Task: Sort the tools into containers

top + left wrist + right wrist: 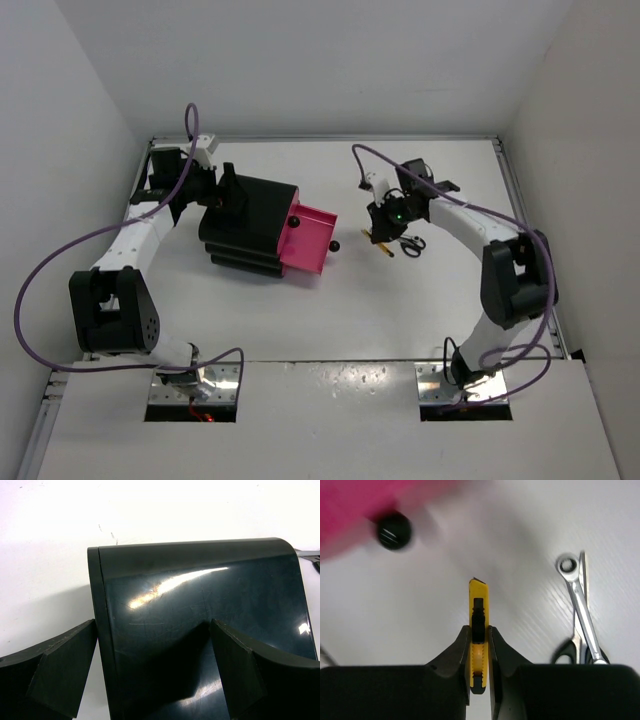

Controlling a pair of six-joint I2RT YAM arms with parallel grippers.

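Cutter [478, 600], yellow with a black slider, is sitting upright on its thin edge between the pads of the right gripper [478, 629], whose jaws are pinching it near its middle. It is pointing toward the open pink drawer [312, 240], just right of the round black knob [334, 246]; I cannot tell whether it is resting on the table [400, 310] or hanging clear of it. To its right, the silver wrench [580, 600] is lying across a pair of black-handled scissors [568, 652], both untouched.

The black box [250, 220] is standing left of centre, and the left gripper [152, 630] is straddling its far-left corner with jaws spread, one finger outside the wall and one over the top.

Since the grip is leaving both ends of the cutter sticking out, the front could be swinging down during the carry and striking the drawer's front panel or knob. A knock there could be pushing the drawer shut or sliding the box if the left arm is not bracing firmly.
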